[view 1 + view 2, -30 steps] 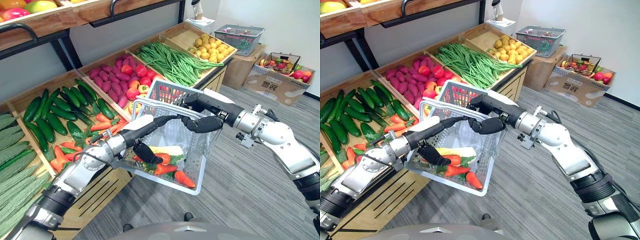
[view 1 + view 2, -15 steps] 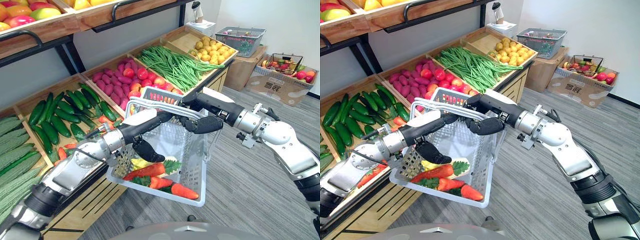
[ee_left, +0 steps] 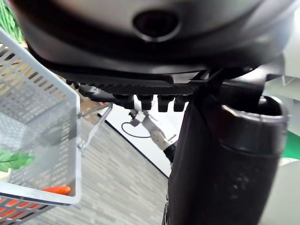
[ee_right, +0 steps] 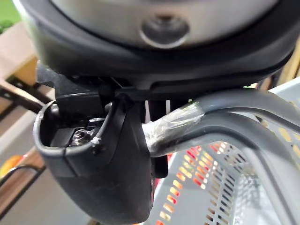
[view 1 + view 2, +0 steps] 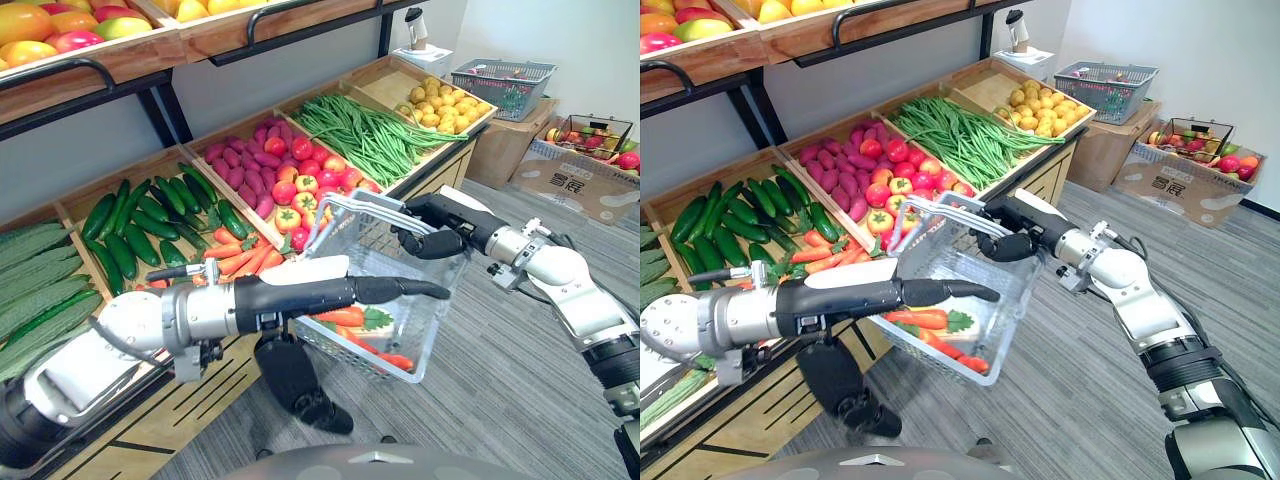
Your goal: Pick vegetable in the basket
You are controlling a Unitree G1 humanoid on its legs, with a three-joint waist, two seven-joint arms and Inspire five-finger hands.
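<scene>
The right hand (image 5: 432, 241) grips the handles (image 5: 362, 204) of the basket (image 5: 446, 302), carrots (image 5: 343, 317) lying inside, beside the shelf (image 5: 190, 420), while the left hand (image 5: 310, 294) stretches open, fingers straight, before the basket.

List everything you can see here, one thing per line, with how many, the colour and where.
grey mesh shopping basket: one, grey, held up before the wooden produce stand.
leafy orange carrots: several, orange, inside that basket.
long cucumbers: many, dark green, left bin.
loose carrots: several, orange, beside the cucumbers.
oval sweet potatoes: many, purple-red, middle bin.
round produce: several, red and yellow, beside the sweet potatoes.
string beans: a heap, green, next bin rightward.
second mesh basket: one, grey, on a brown cardboard box behind.
left robot hand: one, dark, open, fingers straight, holding nothing.
right robot hand: one, dark, curled round the basket's handles.
</scene>
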